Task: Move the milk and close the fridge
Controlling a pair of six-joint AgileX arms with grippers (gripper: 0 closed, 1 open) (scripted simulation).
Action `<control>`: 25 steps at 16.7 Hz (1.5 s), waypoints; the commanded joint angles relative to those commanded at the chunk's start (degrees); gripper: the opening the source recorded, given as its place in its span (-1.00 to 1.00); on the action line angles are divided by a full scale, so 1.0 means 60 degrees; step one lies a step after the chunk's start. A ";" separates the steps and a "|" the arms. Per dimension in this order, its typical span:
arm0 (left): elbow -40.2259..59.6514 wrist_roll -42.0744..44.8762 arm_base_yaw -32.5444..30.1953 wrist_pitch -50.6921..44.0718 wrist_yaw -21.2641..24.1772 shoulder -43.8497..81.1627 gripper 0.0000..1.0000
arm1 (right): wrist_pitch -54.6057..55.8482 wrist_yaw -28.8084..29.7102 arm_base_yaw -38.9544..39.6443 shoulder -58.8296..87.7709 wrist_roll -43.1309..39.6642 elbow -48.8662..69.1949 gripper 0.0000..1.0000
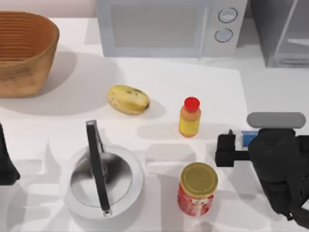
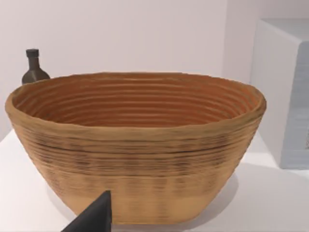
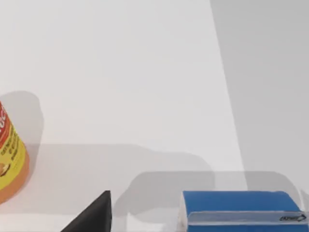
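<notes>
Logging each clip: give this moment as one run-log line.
right gripper: over milk, grasp unclear | left arm: parked, table's left edge | fridge: back right

Top view: overhead, looking down on white table; back edge with white microwave with two round dials at frame top.

Left wrist view: low, near table level, facing woven brown basket close up; microwave side at frame edge. Shares basket and microwave with top view.

Right wrist view: low, close to tabletop, facing bare table; catches yellow bottle with red cap and blue-topped milk carton. Shares bottle and carton with top view.
</notes>
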 joint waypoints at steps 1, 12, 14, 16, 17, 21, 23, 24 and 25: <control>0.0000 0.0000 0.0000 0.0000 0.0000 0.0000 1.00 | 0.0216 -0.0054 -0.0060 0.0261 -0.0045 0.0068 1.00; 0.0000 0.0000 0.0000 0.0000 0.0000 0.0000 1.00 | 0.0598 -0.0107 -0.0112 0.0744 -0.0082 0.0187 0.25; 0.0000 0.0000 0.0000 0.0000 0.0000 0.0000 1.00 | 0.0598 -0.0107 -0.0112 0.0744 -0.0082 0.0187 -0.06; 0.0000 0.0000 0.0000 0.0000 0.0000 0.0000 1.00 | 0.0598 -0.0107 -0.0112 0.0744 -0.0082 0.0187 -0.36; 0.0000 0.0000 0.0000 0.0000 0.0000 0.0000 1.00 | 0.0598 -0.0107 -0.0112 0.0744 -0.0082 0.0187 -0.51; 0.0000 0.0000 0.0000 0.0000 0.0000 0.0000 1.00 | 0.0598 -0.0107 -0.0112 0.0744 -0.0082 0.0187 -1.00; 0.0000 0.0000 0.0000 0.0000 0.0000 0.0000 1.00 | 0.0598 -0.0107 -0.0112 0.0744 -0.0082 0.0187 -1.00; 0.0000 0.0000 0.0000 0.0000 0.0000 0.0000 1.00 | 0.0598 -0.0107 -0.0112 0.0744 -0.0082 0.0187 -1.00; 0.0000 0.0000 0.0000 0.0000 0.0000 0.0000 1.00 | 0.0598 -0.0107 -0.0112 0.0744 -0.0082 0.0187 -1.00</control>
